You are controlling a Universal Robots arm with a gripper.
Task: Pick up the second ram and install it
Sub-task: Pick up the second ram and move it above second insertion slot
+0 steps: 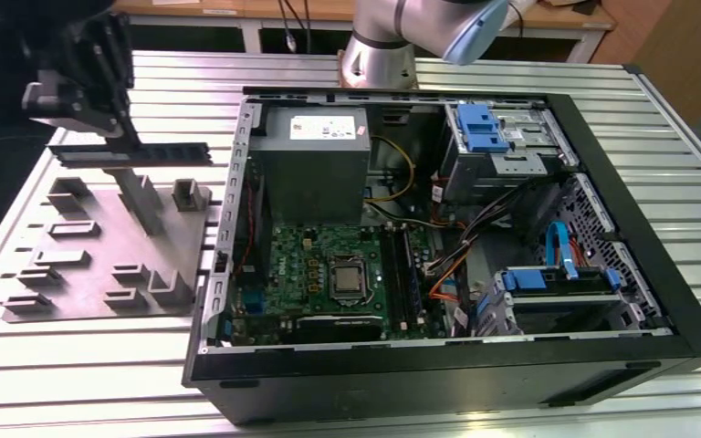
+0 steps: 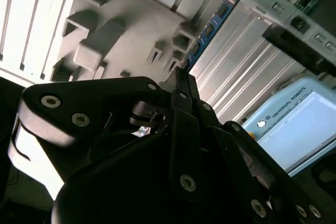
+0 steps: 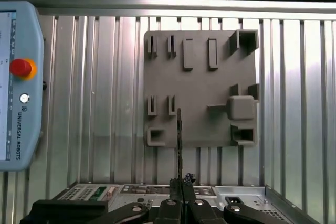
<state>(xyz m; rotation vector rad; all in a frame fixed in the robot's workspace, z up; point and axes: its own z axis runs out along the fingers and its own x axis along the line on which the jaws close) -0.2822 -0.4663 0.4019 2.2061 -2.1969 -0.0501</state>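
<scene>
The second ram (image 1: 143,152) is a long, thin dark stick held level in the air over the far edge of the grey fixture plate (image 1: 107,251), at the exterior view's left. My gripper (image 1: 117,137) is shut on it from above, near its middle. In the first wrist view the ram (image 3: 180,140) is seen edge-on as a thin dark line running out from the gripper (image 3: 181,183) over the fixture plate (image 3: 199,77). In the second wrist view the ram (image 2: 210,27) shows its blue circuit board and sticks out past the black fingers (image 2: 184,93).
The open computer case (image 1: 448,356) lies at the exterior view's right, with the green motherboard (image 1: 320,265), the grey power-supply box (image 1: 314,151) and blue drive brackets (image 1: 478,128) inside. A teach pendant (image 3: 18,82) lies on the ribbed metal table (image 1: 95,351). The arm's base (image 1: 381,55) stands behind the case.
</scene>
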